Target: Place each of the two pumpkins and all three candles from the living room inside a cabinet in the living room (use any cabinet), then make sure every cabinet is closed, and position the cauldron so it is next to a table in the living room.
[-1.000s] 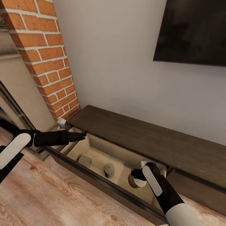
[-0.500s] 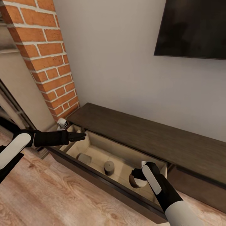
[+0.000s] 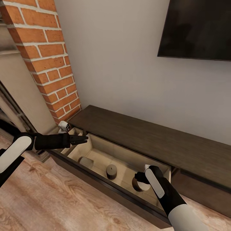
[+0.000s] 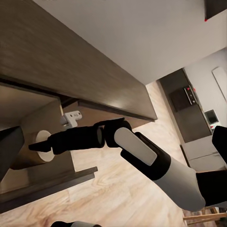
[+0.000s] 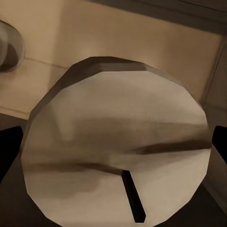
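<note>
Unmoved since before: right pincer (image 3: 138, 179) around candle (image 3: 137, 186) in cabinet (image 3: 134, 141) drawer.

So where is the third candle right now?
Head view: the third candle is between the right gripper's fingers, inside the open drawer, right of the upright candle.

An open drawer (image 3: 96, 150) juts from the cabinet (image 3: 154, 141) toward 7 o'clock. In it lie three candles: one (image 3: 86, 162) at the 9 o'clock end, one (image 3: 111, 171) mid-drawer, one (image 3: 138, 186) at 3 o'clock. A TV (image 3: 195, 29) hangs at 1 o'clock.
</note>
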Tool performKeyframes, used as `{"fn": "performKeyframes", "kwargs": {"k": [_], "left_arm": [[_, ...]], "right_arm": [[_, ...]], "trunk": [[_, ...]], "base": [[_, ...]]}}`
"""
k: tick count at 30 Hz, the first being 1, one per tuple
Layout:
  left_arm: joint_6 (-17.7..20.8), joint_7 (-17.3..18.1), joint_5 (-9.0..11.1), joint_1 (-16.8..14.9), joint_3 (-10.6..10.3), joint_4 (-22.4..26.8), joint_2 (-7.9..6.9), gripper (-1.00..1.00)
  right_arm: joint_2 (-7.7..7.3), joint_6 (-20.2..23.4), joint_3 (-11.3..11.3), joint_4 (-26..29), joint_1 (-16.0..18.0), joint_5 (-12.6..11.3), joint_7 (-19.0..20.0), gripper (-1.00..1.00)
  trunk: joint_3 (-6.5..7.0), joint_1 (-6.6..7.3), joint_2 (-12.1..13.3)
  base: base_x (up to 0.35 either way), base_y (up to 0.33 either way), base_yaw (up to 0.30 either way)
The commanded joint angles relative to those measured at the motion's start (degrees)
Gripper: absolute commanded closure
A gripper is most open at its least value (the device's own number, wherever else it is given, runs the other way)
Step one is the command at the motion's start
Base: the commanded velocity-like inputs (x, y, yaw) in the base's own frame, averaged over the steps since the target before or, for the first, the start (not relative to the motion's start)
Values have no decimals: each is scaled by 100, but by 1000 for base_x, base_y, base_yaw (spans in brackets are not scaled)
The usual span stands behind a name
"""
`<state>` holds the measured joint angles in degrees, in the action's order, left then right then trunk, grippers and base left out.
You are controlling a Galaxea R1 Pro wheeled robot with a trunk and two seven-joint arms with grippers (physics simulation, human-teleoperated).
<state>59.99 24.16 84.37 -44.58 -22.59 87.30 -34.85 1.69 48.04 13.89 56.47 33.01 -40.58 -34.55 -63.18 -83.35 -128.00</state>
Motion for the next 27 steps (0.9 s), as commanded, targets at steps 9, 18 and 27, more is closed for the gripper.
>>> {"fn": "performKeyframes", "kwargs": {"k": [9, 18, 27], "left_arm": [[1, 48, -35, -6, -9, -3, -4, -100], [1, 50, -37, -6, -9, -11, -4, -100], [1, 53, -35, -6, -8, -4, -4, -100]], "right_arm": [[-2, -5, 13, 5, 4, -72, -70, 100], [0, -5, 17, 5, 4, -79, -70, 100], [-1, -5, 17, 5, 4, -81, -70, 100]], "trunk": [[-5, 1, -2], [-5, 1, -2], [-59, -65, -122]], "base": [[116, 0, 0], [108, 0, 0], [6, 0, 0]]}}
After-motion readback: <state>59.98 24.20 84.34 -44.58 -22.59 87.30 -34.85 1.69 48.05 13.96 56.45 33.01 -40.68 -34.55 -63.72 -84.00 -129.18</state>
